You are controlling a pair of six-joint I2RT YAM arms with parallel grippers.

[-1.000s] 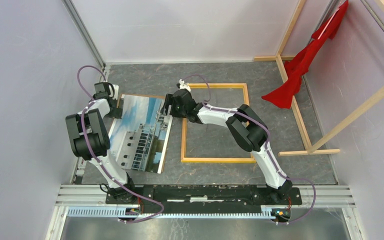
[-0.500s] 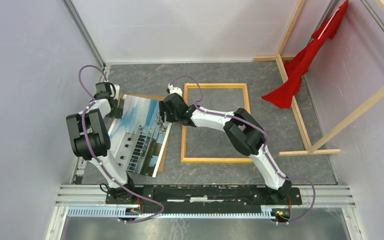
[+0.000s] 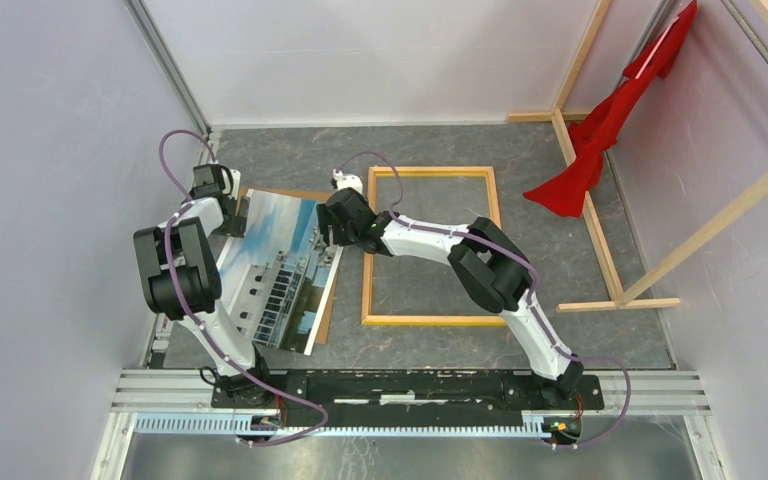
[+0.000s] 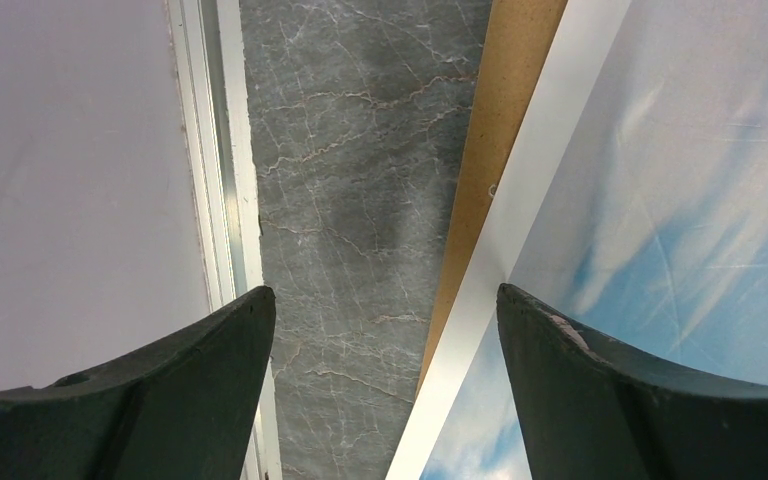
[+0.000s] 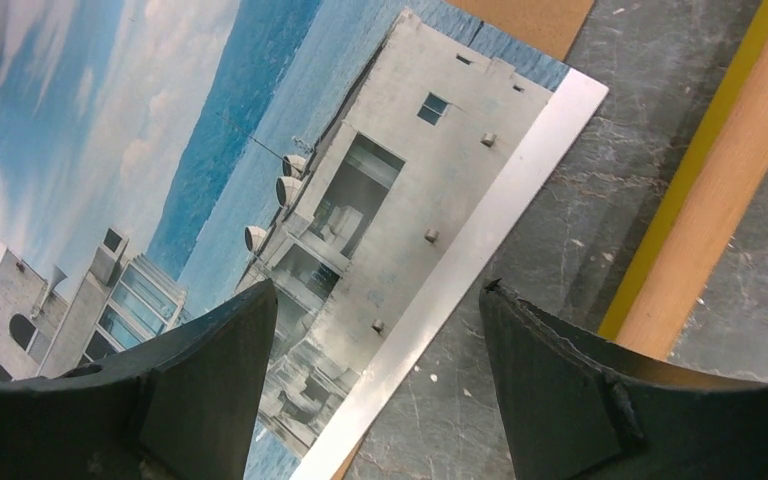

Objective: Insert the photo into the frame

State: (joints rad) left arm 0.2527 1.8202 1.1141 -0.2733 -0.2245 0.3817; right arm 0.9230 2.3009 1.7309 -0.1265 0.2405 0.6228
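1. I see the photo (image 3: 280, 270) left of centre, picture side up, on a brown backing sheet (image 4: 500, 130).
2. The right end effector (image 5: 380, 290) hovers wide open and empty over the photo's right edge.
3. The left end effector (image 4: 385, 300) is wide open and empty at the photo's upper-left corner.
4. The frame (image 3: 430, 320) lies on the surface (image 3: 410, 150) at centre, just right of the photo.

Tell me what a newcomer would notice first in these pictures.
The large glossy photo of a white building under blue sky stands out first. It lies askew on a brown backing sheet at the left of the table, with the left gripper and right gripper open over its side edges. To its right lies the frame with only table showing through it, and at the far right a red cloth hangs on bare wooden beams.
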